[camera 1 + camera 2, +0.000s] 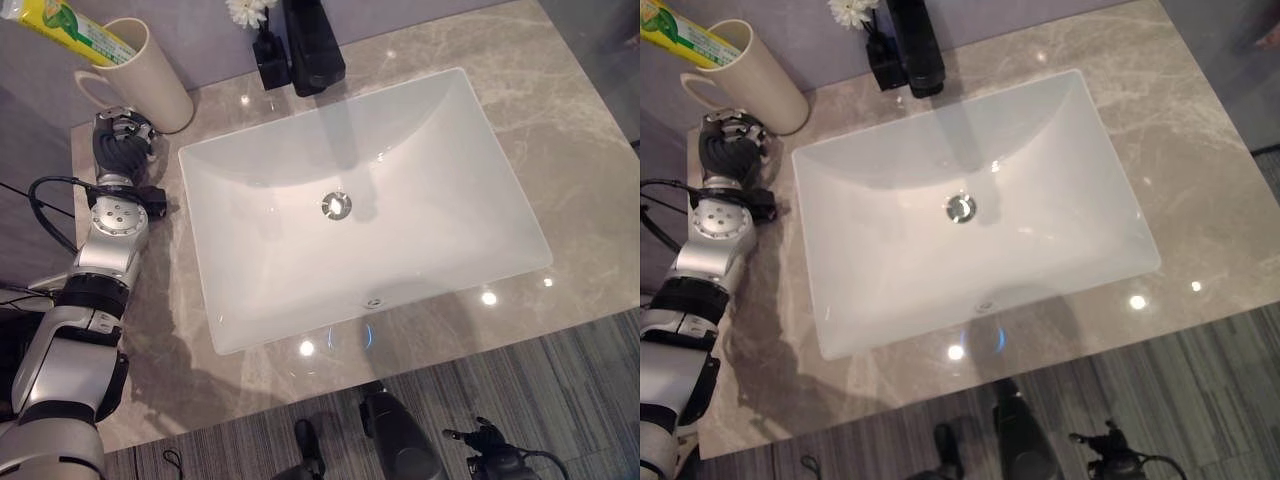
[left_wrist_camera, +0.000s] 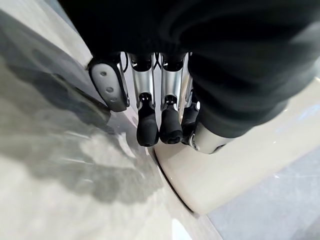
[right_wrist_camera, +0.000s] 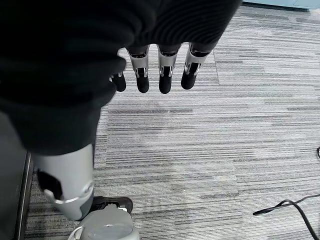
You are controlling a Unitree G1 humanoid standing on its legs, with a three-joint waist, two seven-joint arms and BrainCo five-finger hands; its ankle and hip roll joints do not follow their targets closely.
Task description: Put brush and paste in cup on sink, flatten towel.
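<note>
A cream cup (image 1: 140,85) with a handle stands on the grey counter at the sink's back left corner. A yellow-green paste tube (image 1: 72,30) leans out of its mouth. My left hand (image 1: 122,148) rests on the counter right beside the cup's base, on the near side. In the left wrist view its fingers (image 2: 148,126) are curled shut, dark tips close to the cup's wall (image 2: 235,170), and hold nothing. My right hand (image 3: 165,75) hangs low over the striped floor with straight fingers, empty.
A white rectangular sink (image 1: 250,320) with a metal drain (image 1: 336,205) takes up the middle of the marble counter (image 1: 570,140). A black faucet (image 1: 315,50) and a small black vase with a white flower (image 1: 268,55) stand behind it.
</note>
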